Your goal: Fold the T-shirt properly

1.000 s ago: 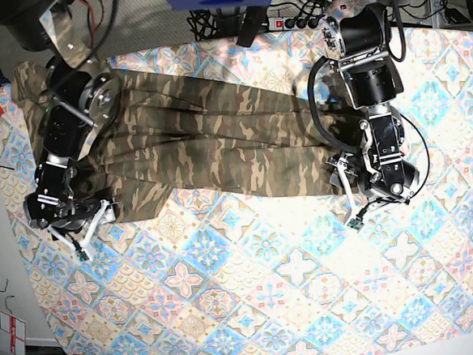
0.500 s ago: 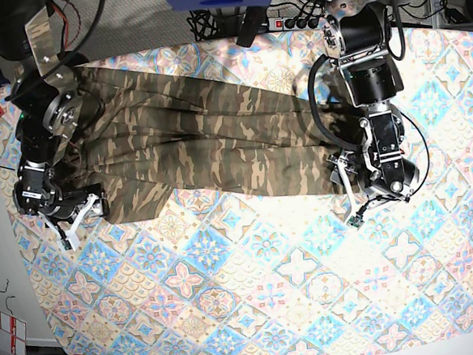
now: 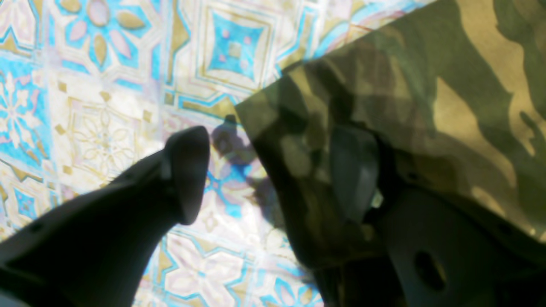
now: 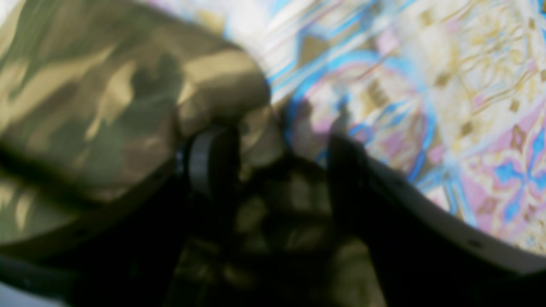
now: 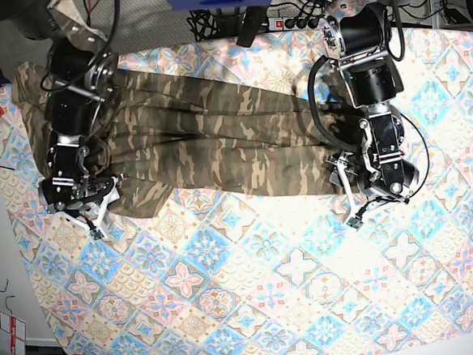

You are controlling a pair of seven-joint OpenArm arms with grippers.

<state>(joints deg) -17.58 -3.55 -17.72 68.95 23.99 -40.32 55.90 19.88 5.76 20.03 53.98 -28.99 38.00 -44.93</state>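
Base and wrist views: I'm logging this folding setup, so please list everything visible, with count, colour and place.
T-shirt: one, olive, brown and tan camouflage, lying spread across the far half of the table between the two arms.
Tablecloth: one, pastel blue, pink and cream diamond pattern, covering the table.
Power strip: one, dark, with cables, beyond the table's left edge.
Left gripper: one, black, open at the shirt's edge, one finger over the tablecloth and the other over the cloth.
Right gripper: one, dark, at the shirt's other end with camouflage cloth between its fingers; the blur hides whether it is gripping.
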